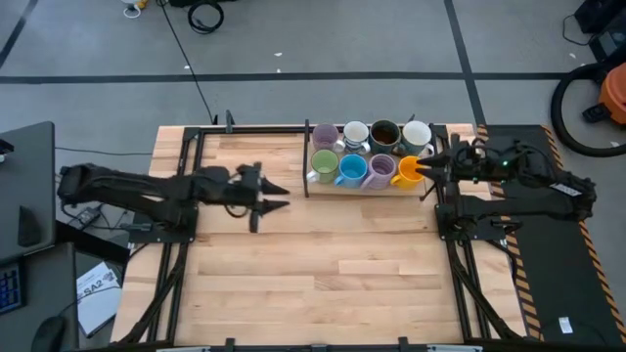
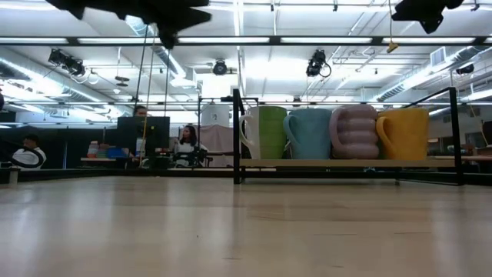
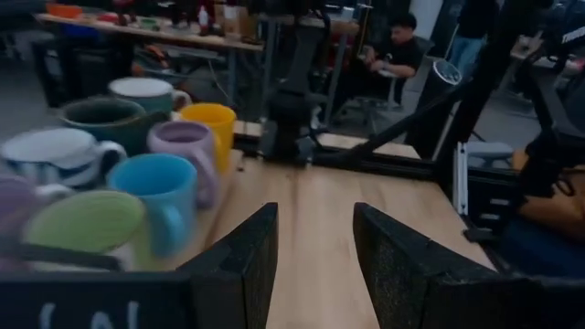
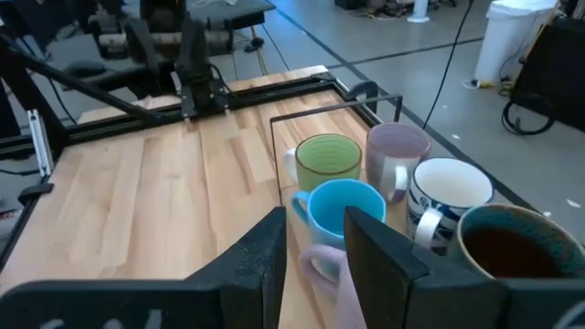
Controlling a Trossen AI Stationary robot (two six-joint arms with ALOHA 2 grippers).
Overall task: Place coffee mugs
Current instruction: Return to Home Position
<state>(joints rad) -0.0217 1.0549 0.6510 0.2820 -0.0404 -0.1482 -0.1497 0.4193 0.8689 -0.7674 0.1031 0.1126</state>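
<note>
Eight mugs stand on their bases in two rows on a wire-framed wooden tray (image 1: 307,186) at the table's far edge. The far row holds the lilac mug (image 1: 325,135), a white mug (image 1: 355,133), the dark mug (image 1: 384,132) and a second white mug (image 1: 417,134). The near row holds the green mug (image 1: 325,164), blue mug (image 1: 352,170), ribbed lavender mug (image 1: 380,172) and orange mug (image 1: 408,172). My right gripper (image 1: 424,166) (image 4: 315,249) hovers open, high over the tray's right end by the orange mug. My left gripper (image 1: 282,196) (image 3: 315,247) is open, raised left of the tray.
The tray's black wire frame (image 2: 235,135) stands up around the mugs. Bare wooden table top (image 1: 323,264) stretches from the tray to the near edge. Black arm mounts (image 1: 460,220) flank the table. People sit at desks in the room beyond (image 2: 184,142).
</note>
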